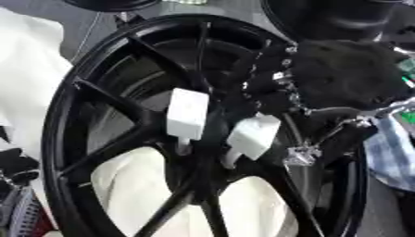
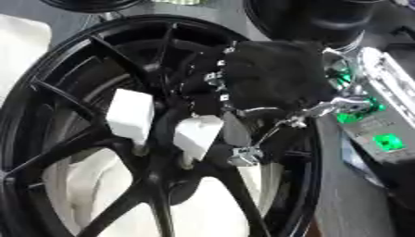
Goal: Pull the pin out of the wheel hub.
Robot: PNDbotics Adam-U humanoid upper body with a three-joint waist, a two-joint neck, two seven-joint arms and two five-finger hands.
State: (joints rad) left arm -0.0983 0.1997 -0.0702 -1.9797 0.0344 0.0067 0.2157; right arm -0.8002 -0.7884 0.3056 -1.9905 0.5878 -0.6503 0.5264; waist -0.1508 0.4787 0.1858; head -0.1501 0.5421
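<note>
White cloth (image 1: pixel 24 88) covers the surface at the far left and shows again through the lower gaps between the spokes. Grey floor or surface lies beyond the top edge, with a dark round object partly cut off there.

Filling most of both views is a large glossy black alloy wheel hub (image 1: pixel 61 139), its thin spokes running in to a centre near the middle of the frame. Two white block-shaped pins stand out of that centre. The left white pin (image 1: pixel 187 114) is the taller block, with a narrow pale stem at its lower end going into the hub. Just beside it, a little lower and tilted, is the right white pin (image 1: pixel 254 135), its own stem also seated in the hub.

Above and to the right of the pins is the robot's right hand (image 2: pixel 275 76), a black mass with silver joints, coming in from the upper right. Its dark fingers (image 2: pixel 212 85) reach down toward the hub centre close over the right pin, but whether they are curled round anything or spread cannot be told. A thin silver linkage (image 2: pixel 247 155) hangs below the hand.

At the far right sits a silver device with green lights (image 2: pixel 385 139).
</note>
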